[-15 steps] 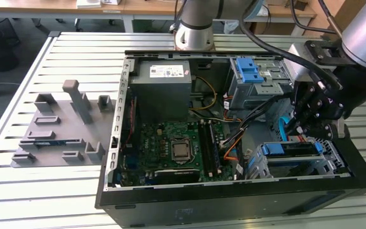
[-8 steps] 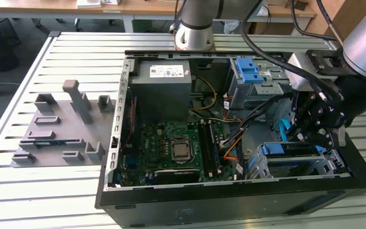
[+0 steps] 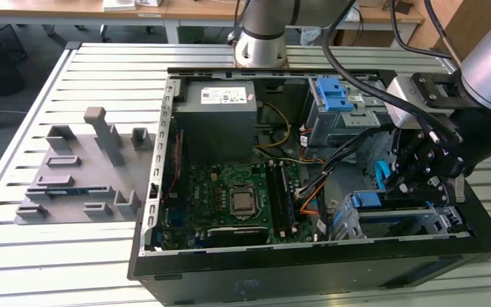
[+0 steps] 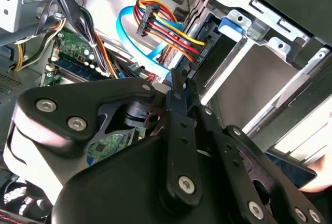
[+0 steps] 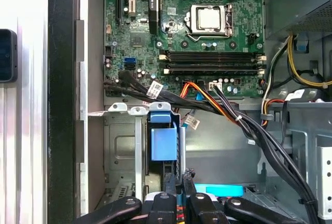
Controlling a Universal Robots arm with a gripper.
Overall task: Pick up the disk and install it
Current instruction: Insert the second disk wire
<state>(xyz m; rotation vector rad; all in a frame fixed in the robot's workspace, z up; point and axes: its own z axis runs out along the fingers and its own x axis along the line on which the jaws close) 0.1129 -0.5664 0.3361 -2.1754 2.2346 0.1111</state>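
While the closed hand (image 3: pixel 410 182) hangs inside the computer case (image 3: pixel 228 268), slatted metal table (image 3: pixel 23 268) lies beneath.

An open black computer case (image 3: pixel 314 268) lies on a slatted metal table (image 3: pixel 23 256). Inside it, a green motherboard (image 3: pixel 228 198) carries a square processor socket (image 3: pixel 243 199), with memory slots (image 5: pixel 210 63) beside the socket. A grey power supply box (image 3: pixel 215 121) sits next to the board. Toward the exterior view's right stands a grey metal cage (image 3: pixel 339 115) with a blue latch (image 3: pixel 335 93). Red, yellow and orange wires (image 4: pixel 166 27) run across the interior. A grey moulded fixture (image 3: pixel 79 169), possibly plastic, rests on the table at the exterior view's left.
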